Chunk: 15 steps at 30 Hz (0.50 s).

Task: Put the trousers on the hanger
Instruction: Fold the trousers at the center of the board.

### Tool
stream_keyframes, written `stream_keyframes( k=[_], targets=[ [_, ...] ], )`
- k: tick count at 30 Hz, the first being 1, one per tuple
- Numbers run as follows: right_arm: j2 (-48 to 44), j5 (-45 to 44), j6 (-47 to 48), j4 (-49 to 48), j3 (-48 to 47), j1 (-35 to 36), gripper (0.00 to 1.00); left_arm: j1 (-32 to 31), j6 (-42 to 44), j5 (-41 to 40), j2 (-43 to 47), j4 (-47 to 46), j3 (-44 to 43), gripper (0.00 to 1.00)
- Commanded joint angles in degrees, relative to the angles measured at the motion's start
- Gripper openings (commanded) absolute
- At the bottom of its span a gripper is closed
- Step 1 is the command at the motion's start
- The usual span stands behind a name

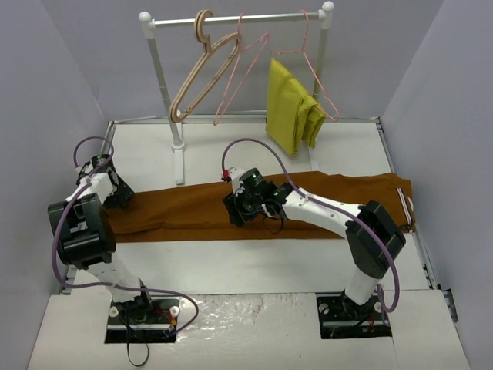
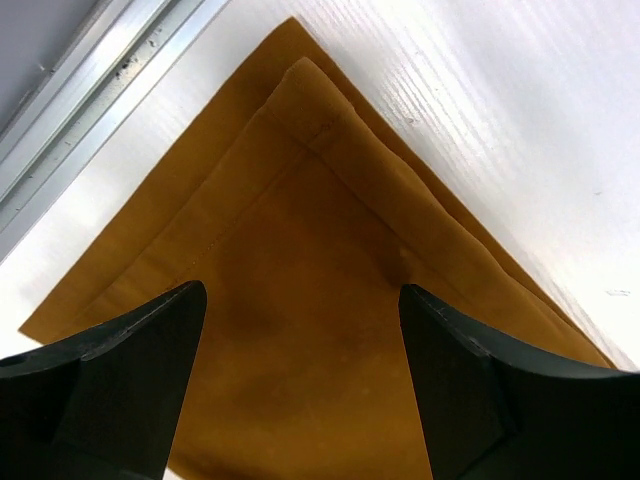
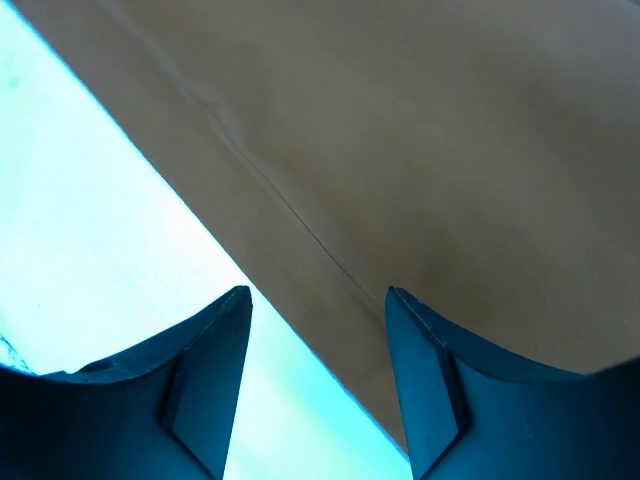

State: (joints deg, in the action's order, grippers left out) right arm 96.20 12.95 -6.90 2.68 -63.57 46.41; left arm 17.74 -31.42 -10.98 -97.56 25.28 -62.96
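The rust-brown trousers point(image 1: 192, 212) lie flat across the table, leg ends at the left, waistband with pale trim point(image 1: 406, 204) at the right. My left gripper point(image 1: 115, 193) is open over the leg hems point(image 2: 300, 230), fingers point(image 2: 150, 340) apart just above the cloth. My right gripper point(image 1: 243, 206) is open at the middle of the trousers point(image 3: 420, 150), straddling their near edge. Two pink wire hangers hang on the rail: one is empty point(image 1: 239, 73), the other point(image 1: 312, 65) carries a mustard-yellow garment point(image 1: 291, 106).
A white clothes rail point(image 1: 239, 18) on a stand point(image 1: 179, 146) stands at the back. A beige wooden hanger point(image 1: 202, 73) hangs at its left. A metal table edge point(image 2: 80, 90) runs beside the leg hems. Grey walls enclose the table.
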Motion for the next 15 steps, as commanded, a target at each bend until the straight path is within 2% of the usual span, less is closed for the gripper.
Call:
stream_keyframes(
  k=[1, 6, 15],
  targets=[
    [4.0, 6.6, 9.5, 0.0, -4.8, 1.7, 0.51, 0.1, 0.5, -0.6, -1.0, 2.5, -2.8, 0.77],
    [9.5, 8.5, 11.4, 0.0, -6.7, 3.7, 0.49, 0.3, 0.6, -0.7, -3.2, 3.0, -3.2, 0.77],
    [13.7, 2.1, 12.9, -4.1, -5.9, 4.0, 0.42, 0.5, 0.8, 0.8, -5.3, 2.7, -3.3, 0.78]
  ],
)
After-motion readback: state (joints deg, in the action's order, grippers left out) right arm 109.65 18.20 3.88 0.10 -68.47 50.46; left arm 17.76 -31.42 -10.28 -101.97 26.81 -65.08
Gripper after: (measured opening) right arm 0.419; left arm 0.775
